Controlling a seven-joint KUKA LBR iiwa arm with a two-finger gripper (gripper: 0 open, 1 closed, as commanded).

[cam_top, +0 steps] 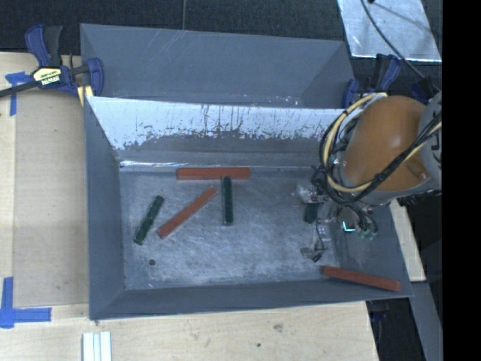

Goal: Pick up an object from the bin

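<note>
Six sticks: slim, flat, straight-edged bars lying loose in the bin; three red-brown, three dark green, one partly hidden beside the gripper; dull finish.
Bin [105, 201]: grey metal with sloping walls. The floor is scuffed and speckled pale. The far wall has a bright band streaked with dark scratches.
Near-right red-brown stick [361, 278]: close to the gripper. It rests up on the sloping walls at the near-right corner. Long axis runs left to right, with the right end slightly nearer than the left.
Far red-brown stick [213, 174]: along the foot of the far wall, long axis left to right.
Middle green stick [227, 201]: long axis far to near. Its far end meets or sits just beside the far red-brown stick, making a T.
Diagonal red-brown stick [186, 213]: runs from near-left to far-right, its far end close to the middle green stick.
Left green stick [148, 220]: tilted the same way, well apart from the gripper.
Orange cover [383, 145]: smooth rounded dome on the wrist, reaching in from the right, over the bin's right side.
Cables [334, 149]: yellow and black, looped round the cover's left edge.
Gripper [317, 243]: points down over the right part of the floor, just to the far side of the near-right red-brown stick's left end. Cannot tell whether they touch.
Jaws: cannot tell whether wide or narrow; metal parts and cable blend together there.
</note>
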